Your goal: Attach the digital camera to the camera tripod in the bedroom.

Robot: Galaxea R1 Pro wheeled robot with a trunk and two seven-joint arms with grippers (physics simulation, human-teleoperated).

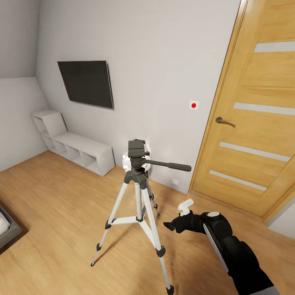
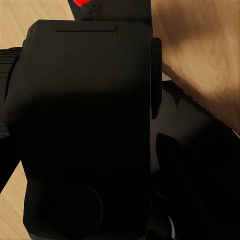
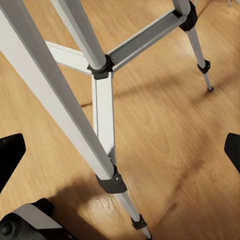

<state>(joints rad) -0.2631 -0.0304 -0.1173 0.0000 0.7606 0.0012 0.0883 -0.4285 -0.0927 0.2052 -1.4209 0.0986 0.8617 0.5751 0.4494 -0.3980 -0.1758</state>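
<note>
Leftmost, white shelves (image 1: 73, 148) sit under a dark wall screen (image 1: 87, 83). Midway, the tripod (image 1: 137, 192) stands on the wood floor (image 1: 53, 205), its pan handle (image 1: 168, 165) pointing toward the oak door (image 1: 254, 119). Low and right of it, the right gripper (image 1: 174, 223) hangs wide open near a tripod leg. Up close to the left wrist, the camera (image 2: 85, 130) bulks large; whether the left gripper grips it cannot be told.

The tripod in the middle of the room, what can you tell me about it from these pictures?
The camera tripod stands upright on the light wood floor, three silver metal legs spread, with black joints and feet and flat silver braces meeting at a black hub. Its black head carries a long pan handle pointing toward the oak door. Nothing sits on top. The right gripper hovers beside one leg, apart.
</note>
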